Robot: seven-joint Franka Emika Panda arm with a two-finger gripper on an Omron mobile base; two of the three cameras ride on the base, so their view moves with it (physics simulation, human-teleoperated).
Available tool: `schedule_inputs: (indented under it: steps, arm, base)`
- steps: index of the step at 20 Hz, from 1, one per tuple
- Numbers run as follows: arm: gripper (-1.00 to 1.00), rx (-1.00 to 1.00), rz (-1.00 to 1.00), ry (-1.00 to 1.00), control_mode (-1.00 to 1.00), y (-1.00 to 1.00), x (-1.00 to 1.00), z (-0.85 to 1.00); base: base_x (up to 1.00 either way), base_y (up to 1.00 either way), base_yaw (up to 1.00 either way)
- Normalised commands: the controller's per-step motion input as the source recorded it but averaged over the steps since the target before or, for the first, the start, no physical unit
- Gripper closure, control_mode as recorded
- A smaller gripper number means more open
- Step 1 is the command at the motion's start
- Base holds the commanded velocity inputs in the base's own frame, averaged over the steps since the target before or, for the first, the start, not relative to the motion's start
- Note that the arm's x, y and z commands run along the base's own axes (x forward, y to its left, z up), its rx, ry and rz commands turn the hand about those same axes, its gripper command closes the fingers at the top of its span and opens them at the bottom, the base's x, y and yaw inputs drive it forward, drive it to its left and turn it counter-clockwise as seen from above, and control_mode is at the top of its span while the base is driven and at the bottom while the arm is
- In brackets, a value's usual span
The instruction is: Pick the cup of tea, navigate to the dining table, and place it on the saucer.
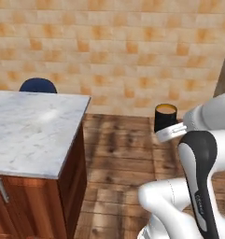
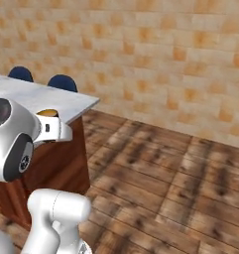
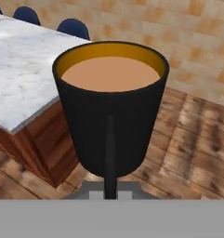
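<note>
The cup of tea (image 1: pixel 165 115) is a black mug with tan liquid. It hangs upright over the wooden floor, with my gripper (image 1: pixel 167 129) shut on its handle. In the hand view the cup of tea (image 3: pixel 111 116) looms close, its handle facing the camera, and the fingertips show on both sides of the handle. In the right base view just its orange rim (image 2: pixel 48 113) peeks over the hand. The dining table (image 1: pixel 34 126) with its marble top lies to the left of the cup, about a cup's height below it. The saucer is out of view.
Navy stools (image 1: pixel 38 85) (image 2: pixel 62 82) stand behind the table's far side. The table's corner (image 2: pixel 93 103) and its reddish wood base (image 3: pixel 34 144) lie close to the arm. A tan tiled wall (image 1: pixel 132 51) closes the back. Open wooden floor (image 2: pixel 165 178) spreads to the right.
</note>
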Motion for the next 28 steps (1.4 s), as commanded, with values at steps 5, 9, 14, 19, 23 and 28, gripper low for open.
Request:
schedule_inputs:
  steps: [5, 9, 14, 19, 23, 28]
  arm:
    - [1.0, 0.0, 0.0, 0.0, 1.0, 0.0, 0.0, 0.0]
    - [1.0, 0.0, 0.0, 0.0, 1.0, 0.0, 0.0, 0.0]
    - [1.0, 0.0, 0.0, 0.0, 1.0, 0.0, 0.0, 0.0]
    - [1.0, 0.0, 0.0, 0.0, 1.0, 0.0, 0.0, 0.0]
    - [1.0, 0.0, 0.0, 0.0, 1.0, 0.0, 0.0, 0.0]
    - [1.0, 0.0, 0.0, 0.0, 1.0, 0.0, 0.0, 0.0]
  base:
    - [0.13, -0.81, 0.18]
    - [0.69, -0.63, 0.41]
    - [1.0, -0.59, 0.67]
    - [0.99, -0.97, 0.48]
    - [1.0, -0.97, 0.49]
    - [1.0, -0.98, 0.48]
